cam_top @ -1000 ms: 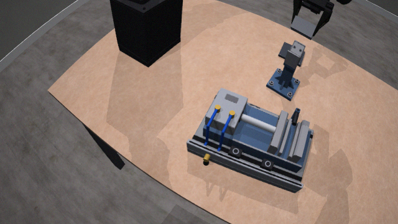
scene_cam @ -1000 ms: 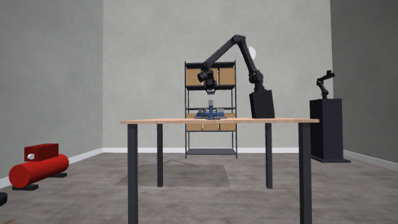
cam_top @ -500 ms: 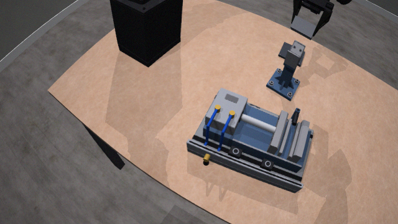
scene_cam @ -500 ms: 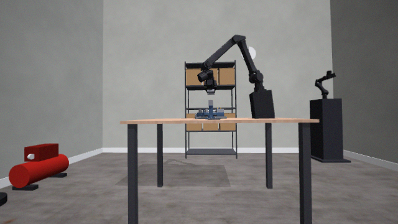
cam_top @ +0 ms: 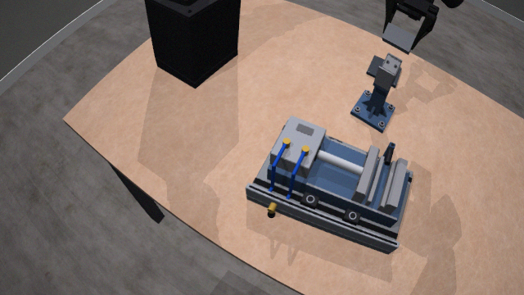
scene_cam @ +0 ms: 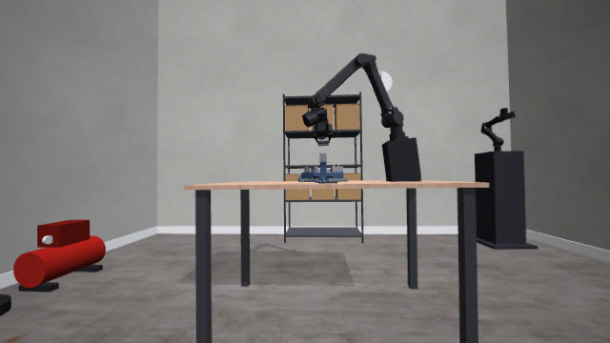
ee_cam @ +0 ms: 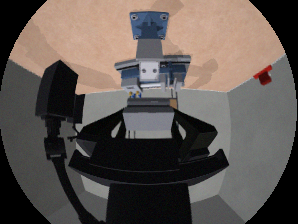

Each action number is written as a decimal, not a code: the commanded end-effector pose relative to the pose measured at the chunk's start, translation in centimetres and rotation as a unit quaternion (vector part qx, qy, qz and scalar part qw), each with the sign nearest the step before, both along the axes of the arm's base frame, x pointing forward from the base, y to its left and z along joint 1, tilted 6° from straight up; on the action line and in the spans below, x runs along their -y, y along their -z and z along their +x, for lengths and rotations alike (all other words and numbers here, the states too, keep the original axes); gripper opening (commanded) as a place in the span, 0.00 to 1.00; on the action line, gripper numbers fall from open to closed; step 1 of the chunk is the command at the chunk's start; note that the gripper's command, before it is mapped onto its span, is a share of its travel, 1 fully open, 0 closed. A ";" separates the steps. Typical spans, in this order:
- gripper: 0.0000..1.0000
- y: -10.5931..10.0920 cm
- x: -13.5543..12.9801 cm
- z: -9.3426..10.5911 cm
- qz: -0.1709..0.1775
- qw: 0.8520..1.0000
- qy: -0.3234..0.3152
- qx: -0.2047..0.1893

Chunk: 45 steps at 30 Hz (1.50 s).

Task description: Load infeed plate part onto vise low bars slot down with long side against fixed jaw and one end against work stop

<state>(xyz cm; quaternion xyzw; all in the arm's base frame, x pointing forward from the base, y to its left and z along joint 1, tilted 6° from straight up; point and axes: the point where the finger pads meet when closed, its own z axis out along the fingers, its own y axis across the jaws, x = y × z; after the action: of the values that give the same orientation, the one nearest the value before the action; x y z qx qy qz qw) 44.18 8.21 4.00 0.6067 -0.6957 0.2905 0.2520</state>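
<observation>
- The arm (cam_top: 452, 2) (scene_cam: 339, 81) (ee_cam: 149, 205) is showing matte black, with long, slender links and rounded joints.
- Its gripper (cam_top: 399, 38) (scene_cam: 323, 141) (ee_cam: 148, 110) is displaying black, angular fingers.
- The pedestal (cam_top: 196, 49) (scene_cam: 402, 162) is forming a black box, its top bearing a small dark hole.

The black end effector (cam_top: 398, 38) (scene_cam: 323, 141) (ee_cam: 148, 110) looks matt, and the grey rectangular block (cam_top: 399, 37) (ee_cam: 148, 120) between its fingers has a smooth, dull metallic finish. Below it, the blue pedestal stand (cam_top: 379, 100) (ee_cam: 149, 27) looks like painted metal with low sheen. Beyond that, the blue-and-grey vise (cam_top: 336, 183) (ee_cam: 131, 80) pairs satin painted metal with plain machined-looking grey jaws; its white cylindrical rod (cam_top: 341, 162) is smooth and glossier, its blue thin hoses (cam_top: 294, 180) plastic-like. The tan mottled worktop (cam_top: 196, 135) (scene_cam: 267, 185) (ee_cam: 100, 40) beneath looks matt and woodlike.
</observation>
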 end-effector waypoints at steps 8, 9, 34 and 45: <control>0.00 0.0 -0.6 1.0 0.002 1.000 -0.003 0.017; 0.00 0.3 -0.5 0.9 0.001 1.000 -0.003 0.014; 0.00 2.4 0.1 0.8 -0.001 1.000 -0.002 0.005; 0.00 4.5 0.3 1.1 -0.002 1.000 -0.001 0.003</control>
<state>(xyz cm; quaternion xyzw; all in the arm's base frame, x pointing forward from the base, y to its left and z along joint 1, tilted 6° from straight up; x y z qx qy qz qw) 44.77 8.40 0.06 0.6061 -0.6968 0.2926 0.2479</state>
